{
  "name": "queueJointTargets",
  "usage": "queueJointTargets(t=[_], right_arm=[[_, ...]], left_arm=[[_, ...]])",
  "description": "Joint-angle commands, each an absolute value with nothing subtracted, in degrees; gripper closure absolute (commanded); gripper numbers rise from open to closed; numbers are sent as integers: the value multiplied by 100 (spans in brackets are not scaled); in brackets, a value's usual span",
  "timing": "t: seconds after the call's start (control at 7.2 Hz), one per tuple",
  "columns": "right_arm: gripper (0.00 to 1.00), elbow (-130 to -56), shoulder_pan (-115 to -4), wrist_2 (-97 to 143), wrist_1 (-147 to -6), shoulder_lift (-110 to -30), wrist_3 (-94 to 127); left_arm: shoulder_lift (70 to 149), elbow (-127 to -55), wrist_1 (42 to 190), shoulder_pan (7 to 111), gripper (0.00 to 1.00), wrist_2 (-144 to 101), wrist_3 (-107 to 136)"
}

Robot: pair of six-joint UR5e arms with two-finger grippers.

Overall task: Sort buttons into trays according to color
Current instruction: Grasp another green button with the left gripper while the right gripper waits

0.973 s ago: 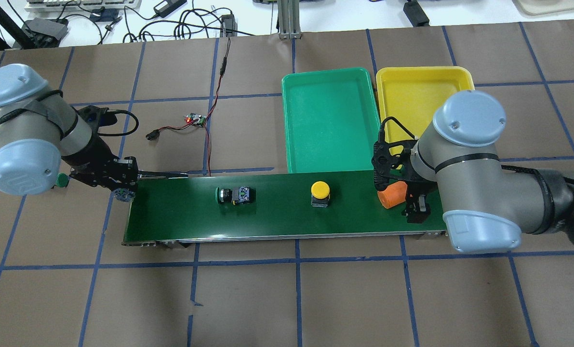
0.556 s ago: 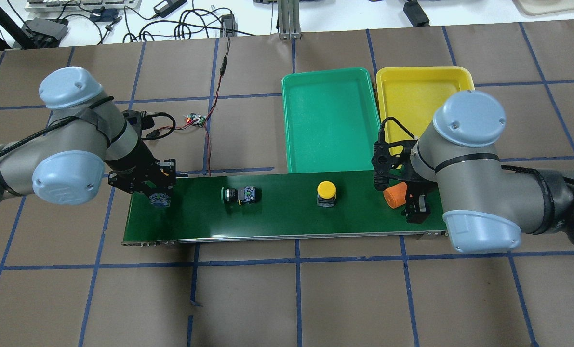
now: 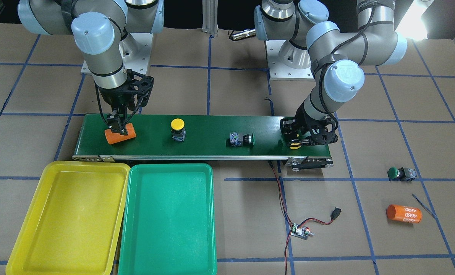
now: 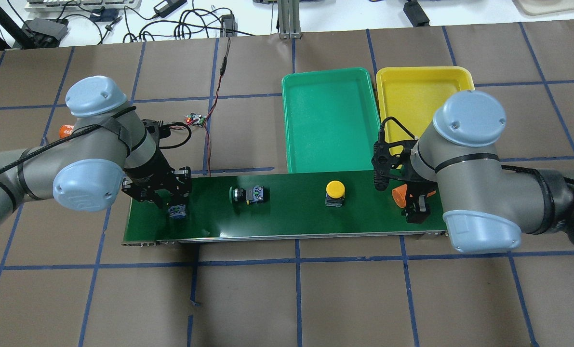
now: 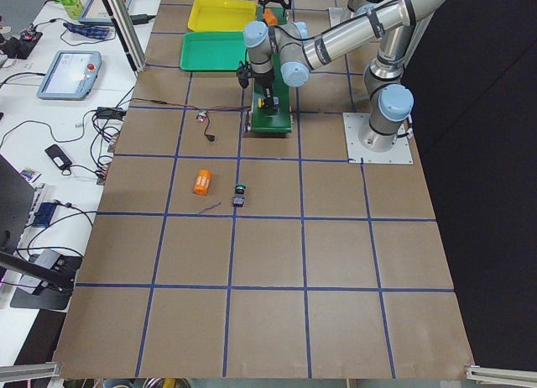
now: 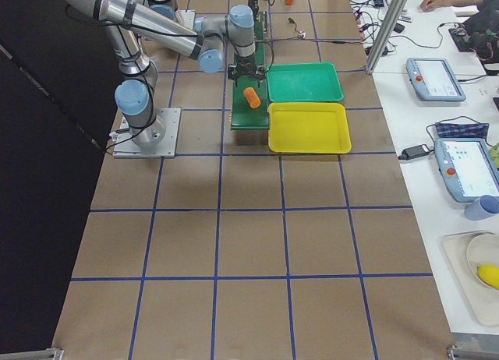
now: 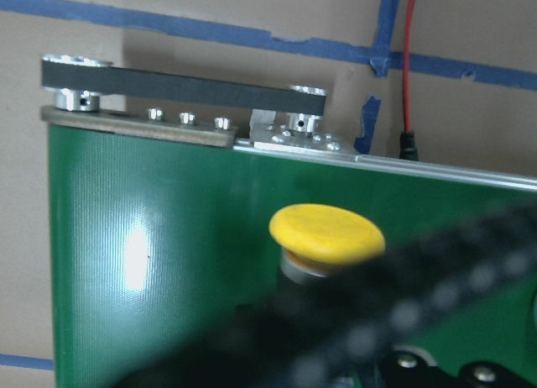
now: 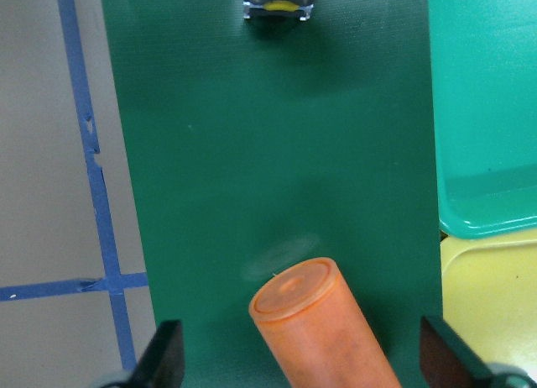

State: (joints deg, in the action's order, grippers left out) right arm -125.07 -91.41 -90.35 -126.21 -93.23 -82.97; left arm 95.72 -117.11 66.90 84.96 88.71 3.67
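left pincer (image 3: 300,141) releases yellow button (image 3: 295,145) (low over belt (image 3: 212,133) end).

Four push-buttons, round caps on black-grey bodies. Yellow button A (image 3: 177,129) stands cap-up on the conveyor belt (image 3: 208,131). Green button B (image 3: 242,139) lies on its side on the belt, well apart from A. Yellow button C (image 3: 295,144), partly hidden, is near the belt's end on the robot's left, pose unclear. Green button D (image 3: 401,173) lies sideways on the table (image 3: 365,236). The shallow, round-cornered yellow tray (image 3: 63,217) and green tray (image 3: 168,221) lie side by side along the belt's far edge
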Motion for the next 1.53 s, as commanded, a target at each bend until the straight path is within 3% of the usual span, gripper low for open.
queueJointTargets(t=[0.0,0.28,0.56,0.97,1.39], right_arm=[[0,-12507,-9141,-9035,-12621,-9316,-8297],[0,-12507,-9141,-9035,-12621,-9325,-8297],[0,-12507,-9141,-9035,-12621,-9325,-8297],[0,-12507,-9141,-9035,-12621,-9325,-8297],[0,-12507,-9141,-9035,-12630,-9316,-8306]], left_arm=[[9483,-11498,6662,8403,0,8903,282],[9719,-10980,6785,8254,0,9138,-67],[9904,-10671,6785,7213,0,9298,-1336],[10430,-10592,6532,5831,0,9272,-3498],[11178,-10521,5286,5055,0,9273,-4971]])
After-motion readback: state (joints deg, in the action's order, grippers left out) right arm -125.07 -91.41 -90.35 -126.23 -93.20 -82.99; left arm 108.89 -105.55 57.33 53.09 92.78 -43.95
